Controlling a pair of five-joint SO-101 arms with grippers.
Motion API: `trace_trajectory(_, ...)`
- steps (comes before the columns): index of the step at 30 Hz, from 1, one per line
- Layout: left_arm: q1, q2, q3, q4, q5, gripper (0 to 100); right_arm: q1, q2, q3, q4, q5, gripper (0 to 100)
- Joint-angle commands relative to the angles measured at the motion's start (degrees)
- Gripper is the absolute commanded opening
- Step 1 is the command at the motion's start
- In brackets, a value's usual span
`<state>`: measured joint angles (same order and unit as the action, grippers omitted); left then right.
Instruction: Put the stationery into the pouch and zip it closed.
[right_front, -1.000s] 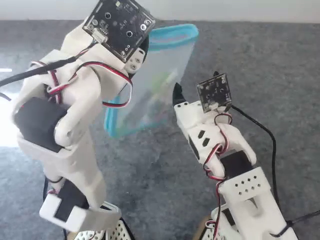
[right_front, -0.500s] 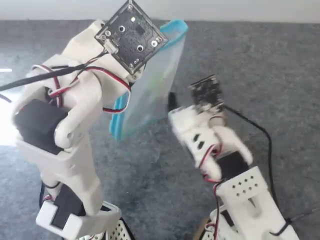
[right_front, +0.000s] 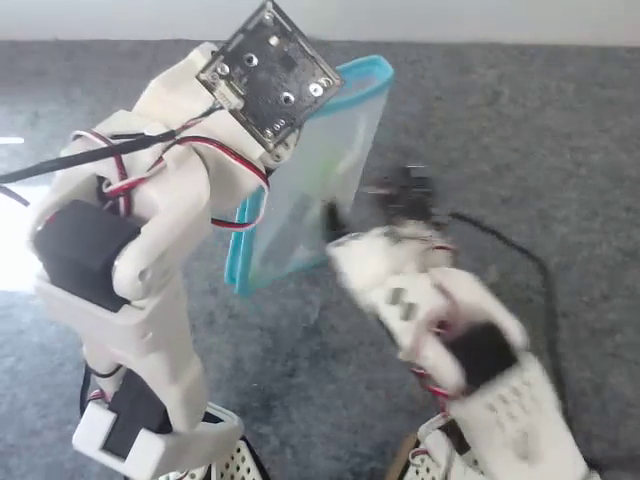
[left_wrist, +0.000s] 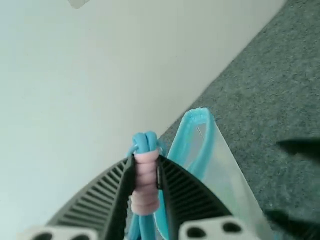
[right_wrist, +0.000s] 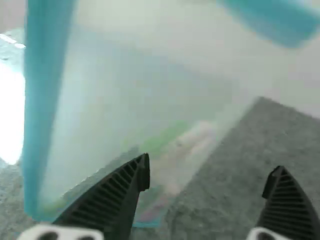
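L hand (left_wrist: 145, 167) clamped tight on pink-and-blue cord pull of pouch (right_front: 310, 190), pouch held off table (right_front: 520, 110), long axis steeply tilted; R hand (right_wrist: 210, 170) wide open, empty, facing pouch's clear side close by, so prob. R does the zip.

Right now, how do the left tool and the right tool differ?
The left tool is shut, clamped on the pouch's pink-and-blue cord pull; the right tool is open and holds nothing. The left tool grips the cord pull; the right tool faces the clear side. Both have black ribbed fingers.
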<state>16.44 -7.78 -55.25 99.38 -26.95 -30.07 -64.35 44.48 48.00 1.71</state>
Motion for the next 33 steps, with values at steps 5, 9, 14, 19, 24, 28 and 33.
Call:
trace_trajectory(5,2.5,-4.0,-1.8,1.4,-1.0,1,6.5,-7.7,3.2,-0.9,4.0,36.5)
trace_trajectory(9,5.6,-8.2,1.8,1.3,-1.8,1,8.1,5.8,0.7,-4.1,4.7,36.5)
trace_trajectory(14,6.4,-16.7,13.8,1.4,-10.8,1,13.2,21.4,-6.5,-4.2,4.5,36.5)
trace_trajectory(19,6.2,-23.0,22.3,1.3,-19.1,1,13.4,29.3,-10.2,-4.8,4.8,36.6)
trace_trajectory(24,6.2,-23.5,21.0,1.0,-23.7,1,10.2,29.4,-10.3,-0.6,9.2,36.6)
trace_trajectory(28,6.1,-23.4,17.8,1.1,-25.1,1,6.1,27.3,-11.3,5.8,9.7,36.5)
trace_trajectory(33,-1.8,-21.8,18.1,0.7,-23.1,1,5.7,19.3,-12.7,12.0,4.8,36.5)
